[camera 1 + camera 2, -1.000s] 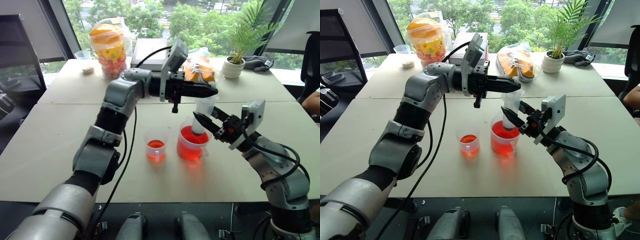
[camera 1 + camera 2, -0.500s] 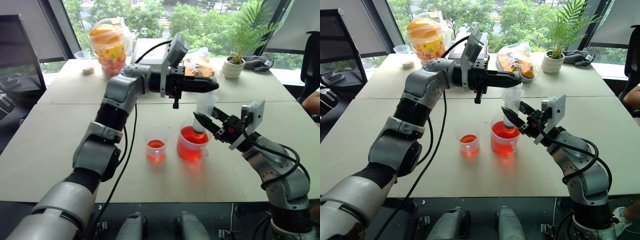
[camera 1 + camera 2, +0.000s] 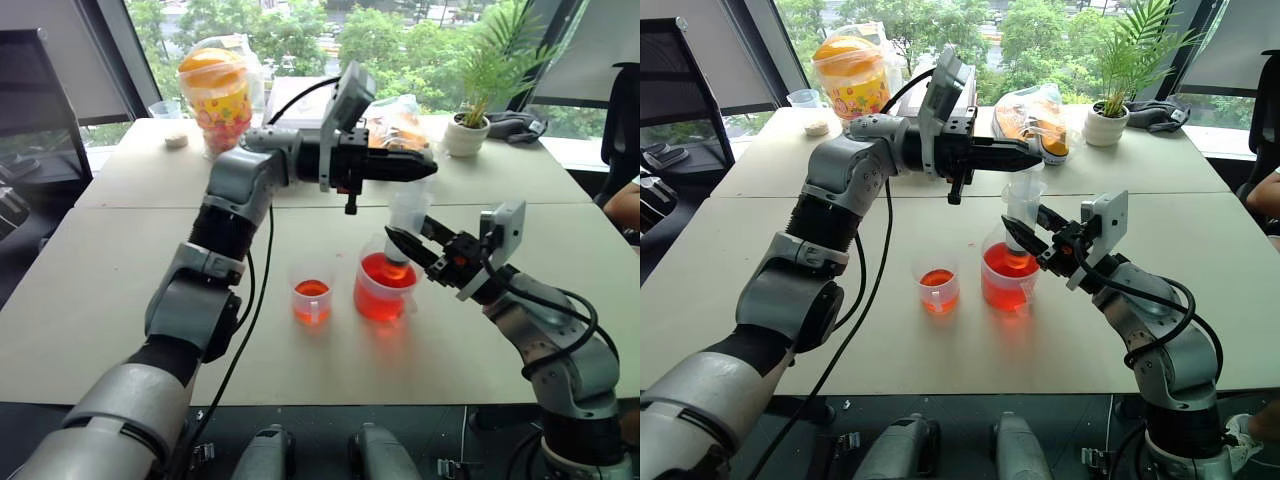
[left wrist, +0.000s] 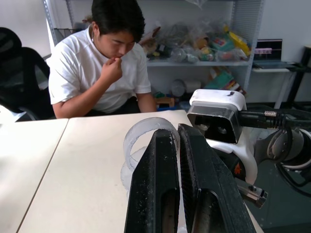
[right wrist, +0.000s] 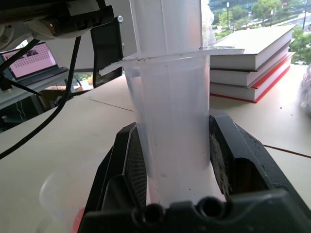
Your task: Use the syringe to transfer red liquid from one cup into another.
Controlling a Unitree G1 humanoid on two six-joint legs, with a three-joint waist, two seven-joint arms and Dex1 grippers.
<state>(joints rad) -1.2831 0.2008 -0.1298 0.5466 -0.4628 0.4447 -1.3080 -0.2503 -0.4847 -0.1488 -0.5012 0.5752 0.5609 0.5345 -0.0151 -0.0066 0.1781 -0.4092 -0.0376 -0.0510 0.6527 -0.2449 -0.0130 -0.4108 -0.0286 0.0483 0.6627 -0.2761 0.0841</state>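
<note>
The syringe (image 3: 406,218) stands upright with its tip down in the wide handled cup (image 3: 384,292), which holds red liquid (image 3: 380,275). My right gripper (image 3: 404,244) is shut around the clear barrel (image 5: 170,97), one finger (image 5: 127,167) on each side. My left gripper (image 3: 428,168) reaches in level from the left. It is shut at the top of the syringe, on the plunger's ring (image 4: 138,136). The smaller cup (image 3: 312,300) stands just left of the wide one with a little red liquid in it.
On the far table stand a snack jar (image 3: 215,95), a stack of books (image 3: 300,105), a snack bag (image 3: 398,128), a potted plant (image 3: 468,130) and a small cup (image 3: 166,110). A black chair (image 3: 35,110) is at the far left. A person (image 4: 104,68) sits at the table.
My left gripper has lifted a little at the top of the syringe. The right gripper, the barrel and both cups have stayed where they were.
</note>
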